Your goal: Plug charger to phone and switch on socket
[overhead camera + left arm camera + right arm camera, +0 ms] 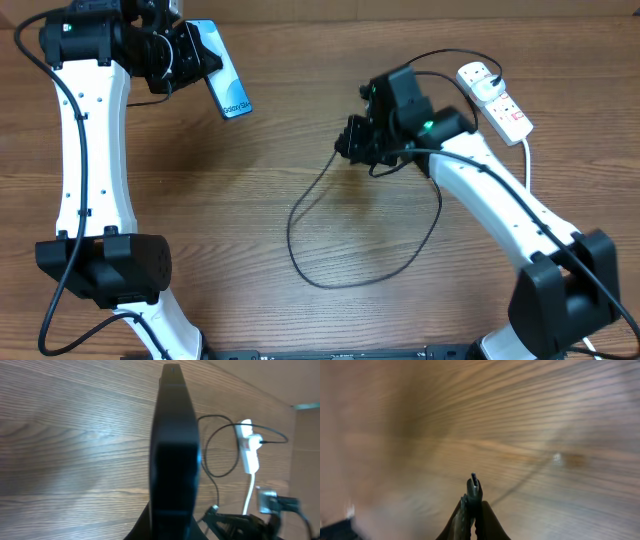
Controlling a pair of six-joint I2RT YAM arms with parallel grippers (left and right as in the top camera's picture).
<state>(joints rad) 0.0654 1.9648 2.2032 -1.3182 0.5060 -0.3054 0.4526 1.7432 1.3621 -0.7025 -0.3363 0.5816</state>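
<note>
The phone [225, 80], with its light blue screen, is held up at the back left with my left gripper [190, 55] shut on one long side. In the left wrist view the phone [174, 450] shows edge-on as a dark slab rising between the fingers. My right gripper [350, 140] sits mid-table, shut on the charger's connector tip [474, 485], which sticks out past the fingertips. The charger's black cable [320, 280] loops over the table and runs back to the white socket [495, 100] at the back right. The socket [248, 450] also shows in the left wrist view.
The wooden table [230, 220] carries only the cable loop and the socket's thick white cord [527, 160], which trails past the right arm. The right arm [240, 522] shows at the bottom right of the left wrist view.
</note>
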